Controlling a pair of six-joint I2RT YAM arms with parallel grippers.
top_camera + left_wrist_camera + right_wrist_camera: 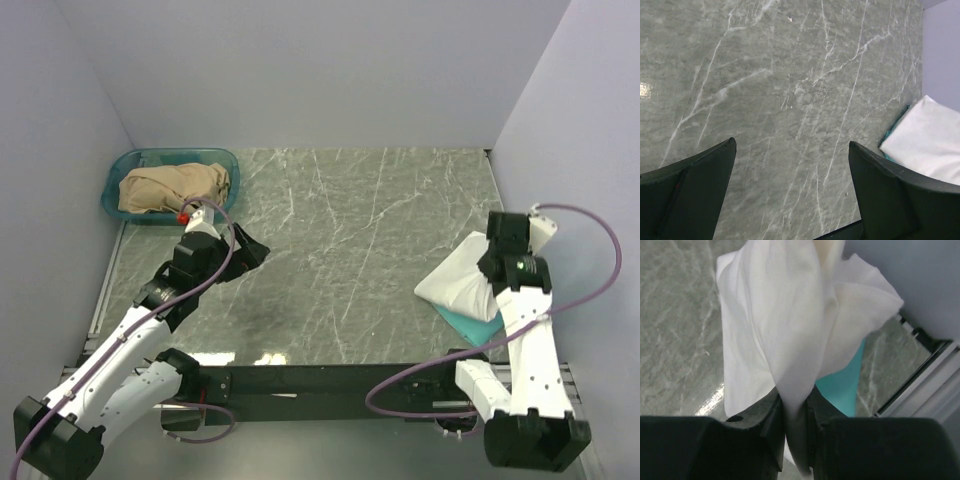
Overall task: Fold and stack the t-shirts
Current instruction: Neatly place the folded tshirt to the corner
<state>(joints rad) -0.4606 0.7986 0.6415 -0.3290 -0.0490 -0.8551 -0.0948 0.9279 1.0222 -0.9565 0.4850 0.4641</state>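
While it is reaching over the right side, right claw point(796, 410): pinching narrowly on a bunched fold of the large white cloth t-shirt point(785, 315).
White t-shirt: lying heaped on the grey marbled worktop point(350, 230), near the right wall.
Plain teal-green t-shirt point(470, 322): lying under the white one, peeking out at its near edge.
Left claw point(791, 143): hovering wide over bare worktop, holding nothing.
Teal plastic basket point(120, 182): sitting in the far left corner, holding crumpled tan cloth point(175, 188).
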